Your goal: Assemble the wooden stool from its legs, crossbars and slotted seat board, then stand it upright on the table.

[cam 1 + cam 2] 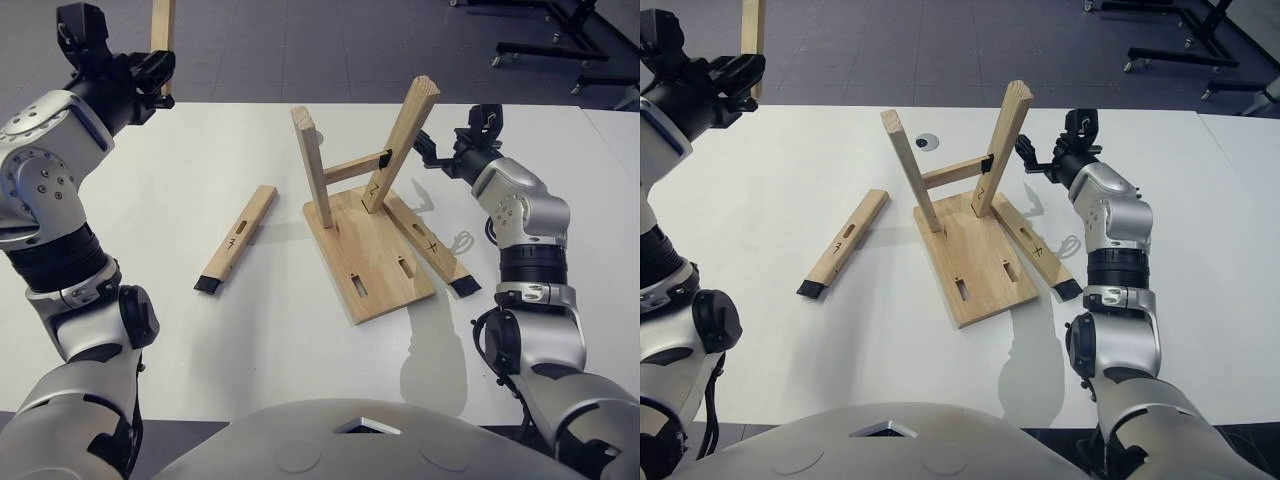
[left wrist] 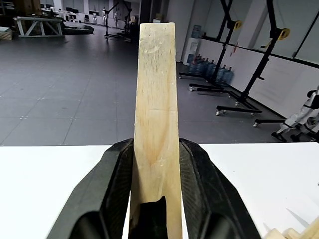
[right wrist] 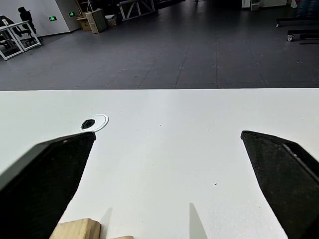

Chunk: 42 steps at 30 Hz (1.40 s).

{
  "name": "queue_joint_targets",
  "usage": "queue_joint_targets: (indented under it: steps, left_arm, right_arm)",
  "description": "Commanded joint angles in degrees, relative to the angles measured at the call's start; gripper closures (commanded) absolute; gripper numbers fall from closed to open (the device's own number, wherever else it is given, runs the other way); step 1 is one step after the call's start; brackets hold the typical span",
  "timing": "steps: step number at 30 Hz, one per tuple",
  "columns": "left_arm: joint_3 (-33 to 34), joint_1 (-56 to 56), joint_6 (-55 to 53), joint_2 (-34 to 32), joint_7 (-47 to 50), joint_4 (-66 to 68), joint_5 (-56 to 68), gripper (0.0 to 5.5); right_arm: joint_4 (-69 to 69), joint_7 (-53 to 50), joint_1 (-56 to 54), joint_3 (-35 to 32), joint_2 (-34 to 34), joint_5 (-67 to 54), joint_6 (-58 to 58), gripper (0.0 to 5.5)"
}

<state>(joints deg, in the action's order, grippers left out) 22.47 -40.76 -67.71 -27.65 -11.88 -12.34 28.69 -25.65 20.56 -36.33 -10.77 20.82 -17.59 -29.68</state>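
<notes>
handwritten 2 on slanted upright leg [image 1: 398, 145], plus-like mark on right flat leg [image 1: 430, 245]

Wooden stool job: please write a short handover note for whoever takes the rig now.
Left gripper: shut on a wooden piece, held upright at the table's far left.
Right gripper: open, beside the right standing leg.
Done: it and the left standing leg sit in the seat board, joined by one crossbar.
To do: two loose legs lie either side of the board; two slots are free; then stand the stool upright.
</notes>
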Motion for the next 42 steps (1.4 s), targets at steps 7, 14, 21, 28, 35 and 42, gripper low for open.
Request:
queue_joint_targets:
  steps: [7,14,21,28,35,42]
  left_arm:
    - [0.0,2.8,0.5,0.1,0.0,1.3,-0.1,4.23]
    - [-1.3,3.8,1.6,-0.1,-0.3,1.4,-0.5,4.23]
    - [-1.4,4.2,2.8,-0.5,-0.5,2.7,-1.1,4.23]
    - [-0.1,5.9,4.8,-3.1,-1.8,5.3,-2.1,4.23]
    - [-1.2,6.9,5.8,-3.4,-2.4,5.5,-2.3,4.23]
    - [-2.7,7.5,6.6,-3.1,-2.9,5.5,-2.7,4.23]
  right_arm:
    - [-0.2,7.9,-1.7,2.7,0.8,0.0,-0.1,0.1]
    - [5.4,5.8,2.6,4.0,-0.4,1.2,-3.4,0.1]
    - [0.2,13.6,3.6,2.3,12.6,3.7,-0.3,0.1]
    - [27.0,54.3,16.8,5.4,34.9,-8.0,-1.7,0.1]
    - [42.5,58.8,24.2,17.0,37.7,-0.7,6.0,0.1]
    - [43.0,47.9,28.1,29.2,31.2,16.8,21.4,0.1]
